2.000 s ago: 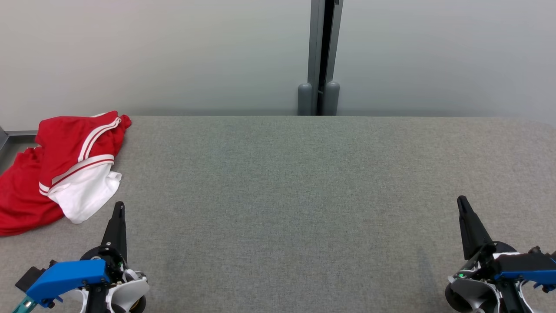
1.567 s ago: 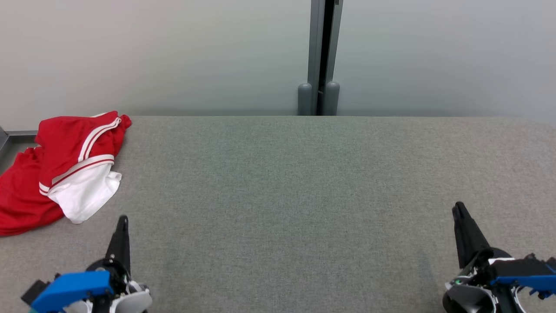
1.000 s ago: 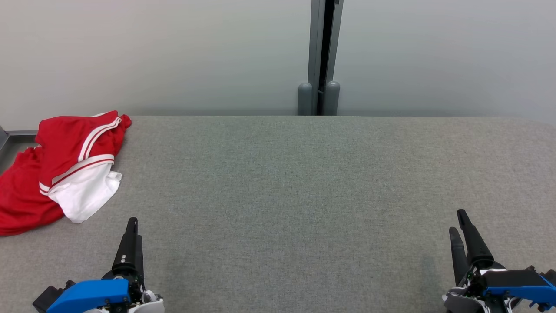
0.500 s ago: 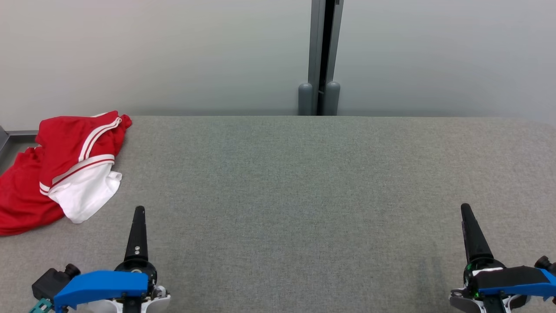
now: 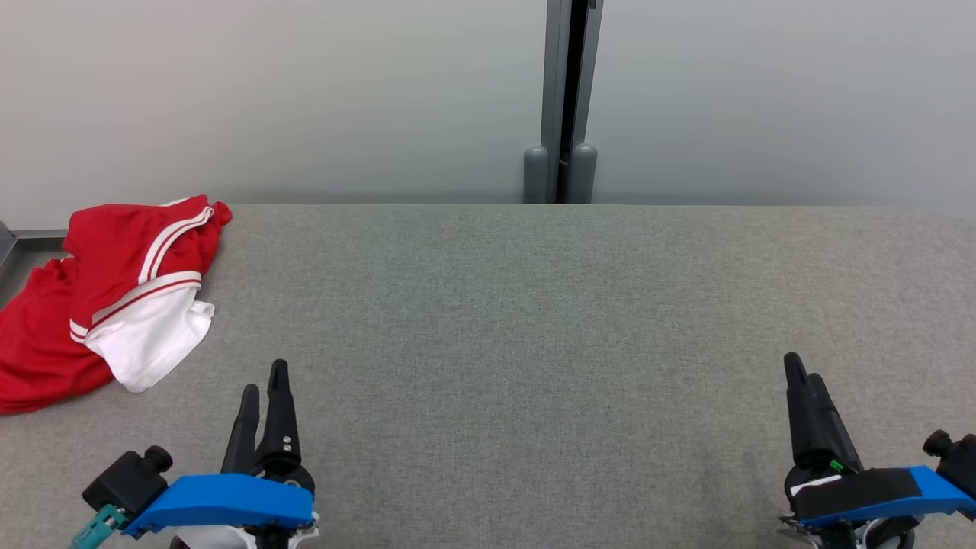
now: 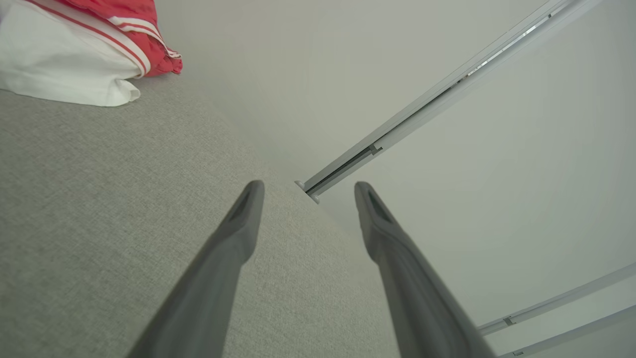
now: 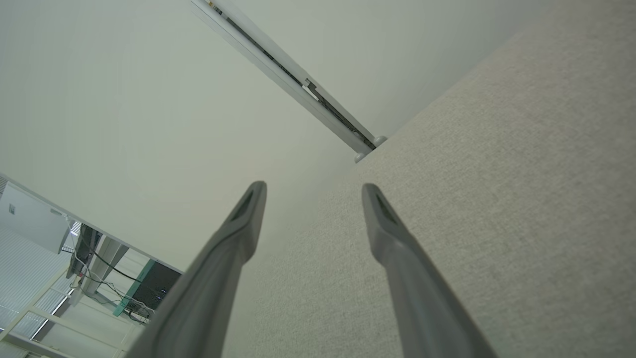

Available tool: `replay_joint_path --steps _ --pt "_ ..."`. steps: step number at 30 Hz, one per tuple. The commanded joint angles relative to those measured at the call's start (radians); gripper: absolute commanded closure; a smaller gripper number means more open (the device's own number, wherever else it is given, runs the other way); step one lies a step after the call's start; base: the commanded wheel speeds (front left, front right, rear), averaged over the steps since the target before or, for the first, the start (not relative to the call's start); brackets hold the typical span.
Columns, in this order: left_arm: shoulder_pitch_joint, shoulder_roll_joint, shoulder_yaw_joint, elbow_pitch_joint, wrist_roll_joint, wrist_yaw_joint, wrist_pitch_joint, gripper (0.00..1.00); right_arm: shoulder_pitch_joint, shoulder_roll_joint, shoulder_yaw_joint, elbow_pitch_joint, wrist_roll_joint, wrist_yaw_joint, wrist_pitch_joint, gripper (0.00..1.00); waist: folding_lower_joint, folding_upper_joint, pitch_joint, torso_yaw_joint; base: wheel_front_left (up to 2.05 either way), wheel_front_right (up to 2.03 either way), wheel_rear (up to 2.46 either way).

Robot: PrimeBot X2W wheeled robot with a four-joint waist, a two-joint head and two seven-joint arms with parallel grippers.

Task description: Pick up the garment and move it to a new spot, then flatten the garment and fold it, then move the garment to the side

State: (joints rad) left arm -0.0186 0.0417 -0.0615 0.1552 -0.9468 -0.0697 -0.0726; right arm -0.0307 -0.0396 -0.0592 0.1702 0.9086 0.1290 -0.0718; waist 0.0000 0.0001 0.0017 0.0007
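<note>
The red-and-white garment (image 5: 114, 290) lies crumpled at the far left of the grey worktop (image 5: 534, 343); the left pincer (image 5: 264, 377) (nearer it) and right pincer (image 5: 804, 367) hover spread, empty.

A grey fabric table (image 5: 534, 320) carries a crumpled red-and-white garment (image 5: 114, 297) at its far-left corner.

The grey surface (image 5: 534, 320) is open across its middle and right, with room for a hand to pass anywhere there. The crumpled garment (image 5: 114, 297) takes up the far left edge, apart from the left hand (image 5: 264, 377). A wall (image 5: 305, 91) with a post (image 5: 564, 99) closes the far side.
</note>
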Motion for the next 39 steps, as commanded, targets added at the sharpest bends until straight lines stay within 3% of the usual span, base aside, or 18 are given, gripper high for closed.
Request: replay_joint_path --steps 1,19,39 --pt "0.001 0.008 -0.009 -0.014 0.048 0.004 -0.011 0.00 0.006 -0.008 0.011 -0.024 -0.060 0.001 -0.011 0.00 0.0000 -0.0001 0.000 0.000 0.00 0.00 0.00" --pt "0.020 0.009 -0.040 0.013 0.324 0.020 -0.065 0.00 0.029 -0.010 0.043 -0.030 -0.331 0.002 -0.066 0.00 0.0000 -0.0001 0.003 0.003 0.00 0.00 0.00" --pt "0.028 0.009 -0.071 0.060 0.487 0.024 -0.113 0.00 0.044 -0.011 0.064 0.016 -0.550 0.002 -0.113 0.00 0.0000 -0.0001 0.001 0.006 0.00 0.00 0.00"
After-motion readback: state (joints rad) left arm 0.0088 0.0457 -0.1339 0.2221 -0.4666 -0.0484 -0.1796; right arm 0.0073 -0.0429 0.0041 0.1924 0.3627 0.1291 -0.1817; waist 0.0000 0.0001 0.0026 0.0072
